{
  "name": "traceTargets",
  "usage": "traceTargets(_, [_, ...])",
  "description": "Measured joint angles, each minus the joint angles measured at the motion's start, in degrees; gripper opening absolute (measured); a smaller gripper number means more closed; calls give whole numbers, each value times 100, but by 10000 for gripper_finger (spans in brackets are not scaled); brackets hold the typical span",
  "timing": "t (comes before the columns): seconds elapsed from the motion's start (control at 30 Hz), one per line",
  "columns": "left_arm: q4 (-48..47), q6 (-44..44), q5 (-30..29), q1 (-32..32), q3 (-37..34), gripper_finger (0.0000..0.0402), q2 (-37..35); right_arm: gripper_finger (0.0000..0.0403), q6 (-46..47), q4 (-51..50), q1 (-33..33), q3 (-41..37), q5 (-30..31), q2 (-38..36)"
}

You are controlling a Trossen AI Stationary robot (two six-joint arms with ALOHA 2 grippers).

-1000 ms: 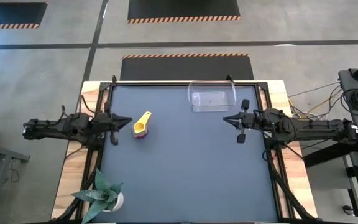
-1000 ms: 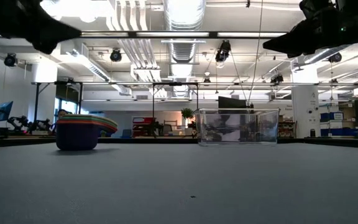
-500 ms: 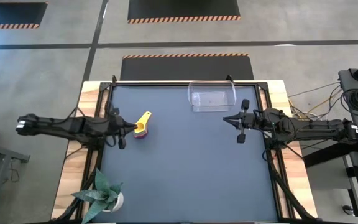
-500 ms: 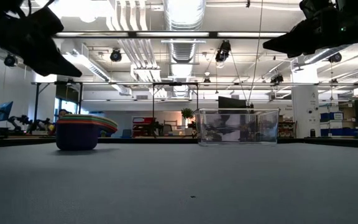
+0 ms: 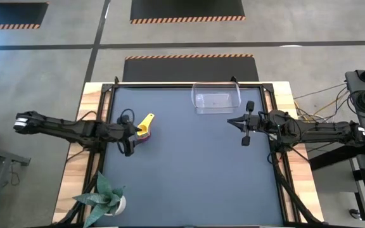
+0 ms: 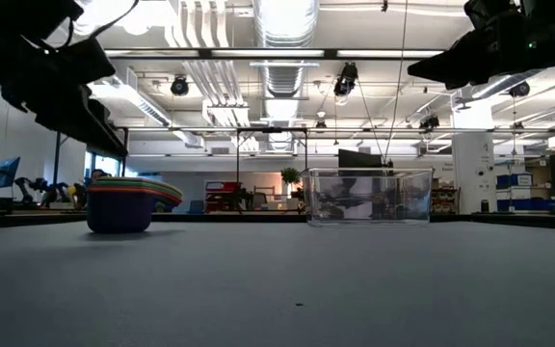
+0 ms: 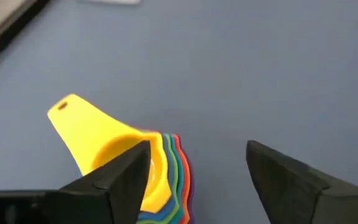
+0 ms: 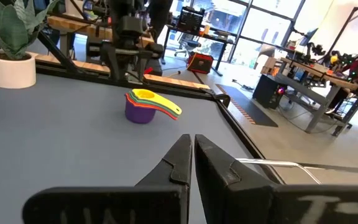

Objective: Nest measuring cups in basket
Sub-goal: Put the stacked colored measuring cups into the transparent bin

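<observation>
The measuring cups [image 5: 143, 130] sit nested in one stack on the dark mat at the table's left side, with the yellow one on top and its handle [image 7: 79, 121] pointing toward the far edge. They also show in the low view [image 6: 123, 204] and the right wrist view [image 8: 143, 106]. My left gripper [image 7: 197, 158] hangs open above and just left of the stack, tipped downward [image 6: 94, 125], touching nothing. The clear basket [image 5: 216, 99] stands on the mat at the far edge, right of centre [image 6: 369, 198]. My right gripper [image 8: 191, 142] waits shut at the table's right side [image 5: 233, 120], level and high.
A potted plant [image 5: 109, 199] stands at the near left corner. A black frame [image 5: 106, 95] runs round the mat. The mat's middle and near part [image 5: 195, 177] lie bare. People sit at benches in the room beyond [image 8: 356, 62].
My left gripper has reached toward the measuring cups, sunk and tipped its fingers downward, and it has opened wide. The cups and the basket have not moved.
</observation>
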Motion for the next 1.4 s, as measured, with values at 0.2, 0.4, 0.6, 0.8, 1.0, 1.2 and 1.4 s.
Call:
traceTargets(0.2, [63,31,-7,1,23,247,658,9,12,2,0,0,0,0])
traceTargets(0.4, [214,220,-183,1,25,234,1139,9,51,4,0,0,2,0])
traceTargets(0.6, [282,283,-361,1,27,223,1387,9,63,4,0,0,2,2])
traceTargets(0.8, [382,422,-403,1,38,196,1681,9,63,4,0,0,4,2])
traceTargets(1.0, [446,429,-457,3,49,149,1881,9,66,3,0,0,4,2])
traceTargets(1.2, [447,427,-430,1,54,104,1919,9,68,2,0,0,4,2])
traceTargets(1.4, [320,411,-357,3,185,88,1940,9,88,2,0,0,4,2])
